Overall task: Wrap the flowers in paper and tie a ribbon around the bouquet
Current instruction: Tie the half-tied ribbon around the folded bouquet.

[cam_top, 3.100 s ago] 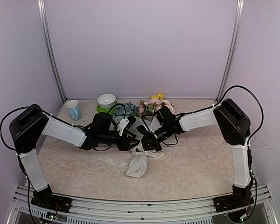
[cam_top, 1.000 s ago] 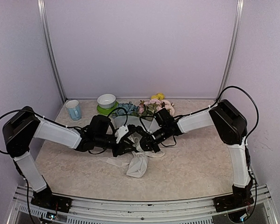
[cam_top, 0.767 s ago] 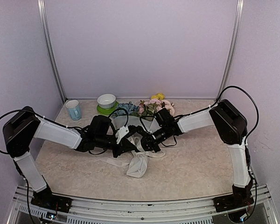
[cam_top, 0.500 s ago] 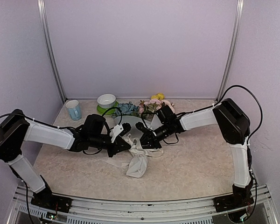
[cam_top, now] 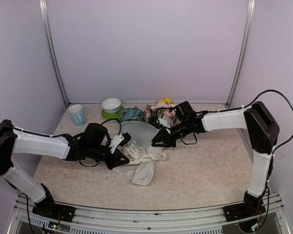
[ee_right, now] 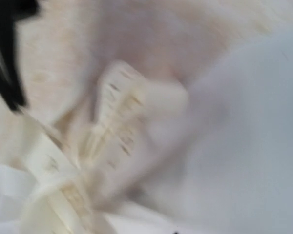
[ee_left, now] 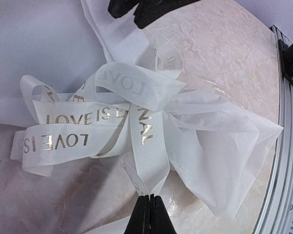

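Cream fabric in the pinch: left gripper (ee_left: 145, 214) clamped fully closed on a tail of the ribbon (ee_left: 112, 117). Beyond, loose lettered loops over the neck of the paper (ee_left: 219, 161). Bouquet (cam_top: 136, 134) flat on the table (cam_top: 210, 165), flowers (cam_top: 158, 109) toward the back. Right gripper (cam_top: 155, 142) near the cone, slightly open, nothing seen held. Tying stage, likely. Next: draw tail outward, cinch loops, anchor opposite end.

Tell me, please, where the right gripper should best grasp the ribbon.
Probably the arched loop of the ribbon nearest the right gripper, approached from that side, pinching across its flat width: it bows clear of the paper, opposite the tail the left gripper pinches.
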